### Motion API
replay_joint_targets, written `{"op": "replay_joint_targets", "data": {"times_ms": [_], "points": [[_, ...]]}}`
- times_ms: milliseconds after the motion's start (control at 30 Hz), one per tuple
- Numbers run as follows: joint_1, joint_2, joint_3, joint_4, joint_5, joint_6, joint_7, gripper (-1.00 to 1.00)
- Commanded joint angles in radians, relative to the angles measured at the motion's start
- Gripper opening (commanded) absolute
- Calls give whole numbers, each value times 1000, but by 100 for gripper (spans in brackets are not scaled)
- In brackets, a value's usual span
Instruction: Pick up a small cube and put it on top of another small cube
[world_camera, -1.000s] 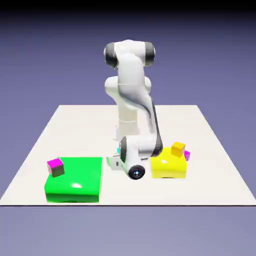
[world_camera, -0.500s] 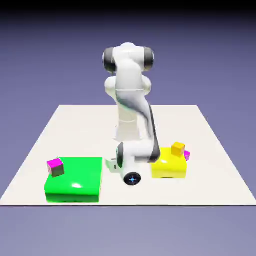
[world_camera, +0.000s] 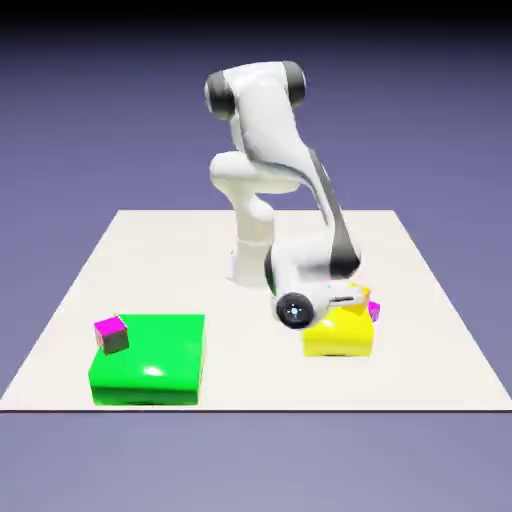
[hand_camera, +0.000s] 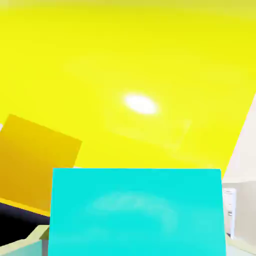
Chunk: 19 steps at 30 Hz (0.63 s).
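Note:
The small cyan cube (hand_camera: 135, 212) fills the lower part of the hand view, with my gripper (hand_camera: 135, 251) shut on it; the cube hides the fingertips. Just past it and to the left, the orange-yellow cube (hand_camera: 35, 155) rests on the big yellow block (hand_camera: 145, 65). In the exterior view the gripper (world_camera: 350, 296) hovers low over the yellow block (world_camera: 338, 338), and the hand covers the cyan cube and part of the orange-yellow one.
A tiny magenta cube (world_camera: 374, 311) sits at the yellow block's right side. A flat green block (world_camera: 150, 360) lies at the exterior view's left, with a magenta-topped dark cube (world_camera: 111, 334) on its left corner. The arm's base stands behind.
The gripper shut on the cyan cube down between the two blocks. It then rose and swung toward the exterior view's right, over the yellow block.

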Motion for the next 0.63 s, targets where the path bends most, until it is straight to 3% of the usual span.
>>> {"op": "replay_joint_targets", "data": {"times_ms": [0, 267, 367, 500, 533, 600], "points": [[-21, 8, 31, 3, 13, -7, 43, -100], [-211, 103, 283, 33, 106, -74, 392, -100], [-253, 113, 295, 40, 80, -82, 388, -100], [-222, 110, 312, -86, 114, 48, 344, -100], [-222, 110, 312, -86, 114, 48, 344, 100], [-231, 111, 307, -50, 104, 11, 357, 100]]}}
